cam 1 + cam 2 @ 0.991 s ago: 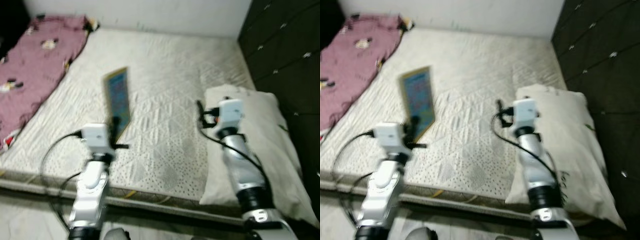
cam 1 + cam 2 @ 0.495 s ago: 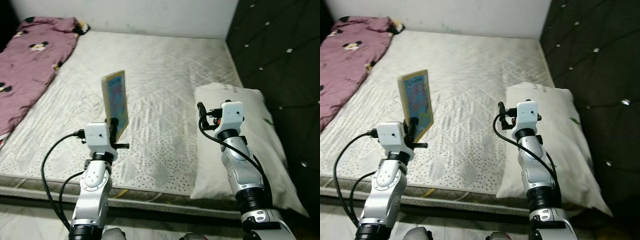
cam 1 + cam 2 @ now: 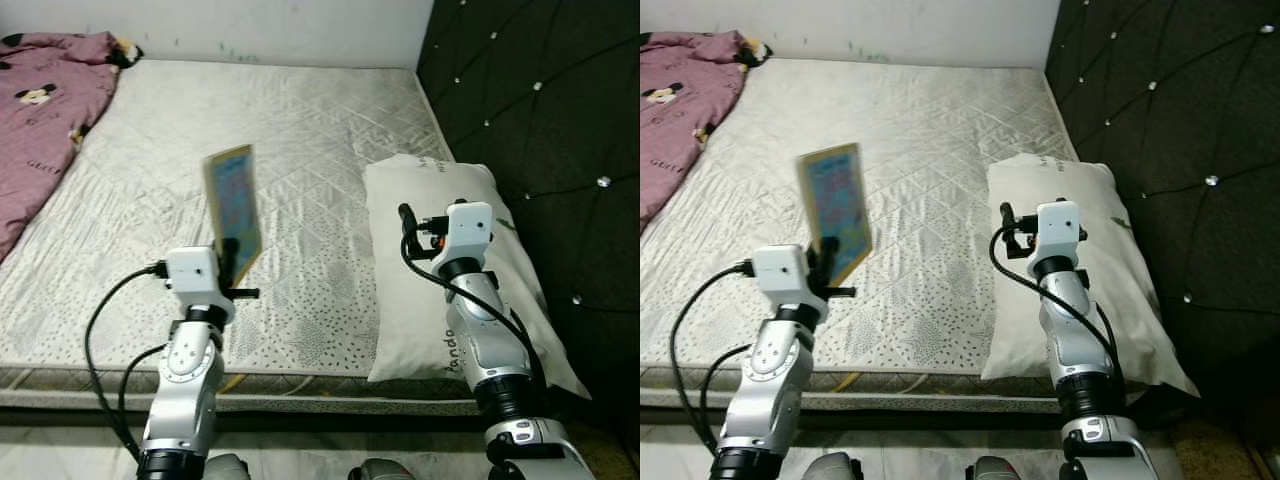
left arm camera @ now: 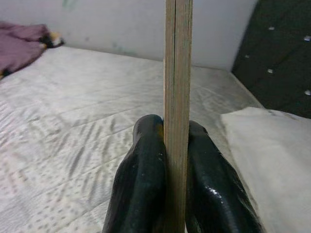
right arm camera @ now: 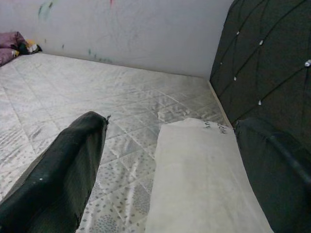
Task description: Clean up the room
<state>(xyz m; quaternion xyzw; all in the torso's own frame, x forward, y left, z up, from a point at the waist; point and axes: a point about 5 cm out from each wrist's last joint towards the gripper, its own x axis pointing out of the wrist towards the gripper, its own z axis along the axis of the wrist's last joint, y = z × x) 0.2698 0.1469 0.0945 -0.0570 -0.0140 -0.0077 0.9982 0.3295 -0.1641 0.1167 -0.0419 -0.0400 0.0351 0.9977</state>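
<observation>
The left gripper (image 4: 175, 145) was clamped on the lower edge of a thin board book (image 3: 233, 205), holding it upright above the near part of the mattress (image 3: 300, 130), its colourful face turned toward the robot's right side and its narrow wooden-looking edge facing the wrist camera. The right gripper (image 5: 170, 160) hung empty over the pillow (image 3: 440, 250) with its fingers spread wide, the pillow lying against the dark padded headboard (image 3: 540, 120) on the right side of the bed. A pink blanket (image 3: 45, 90) lay bunched at the far left of the mattress. The step in hand looked like carrying the book off the bed to wherever it belongs, though no shelf or box was in sight. To do this well, the robot probably needed to keep the pinch firm and the wrist level, since the book stood tall above a small grip and could swing or slip if the arm jerked while walking. The free right arm should stay clear of the pillow so it would not drag it.
</observation>
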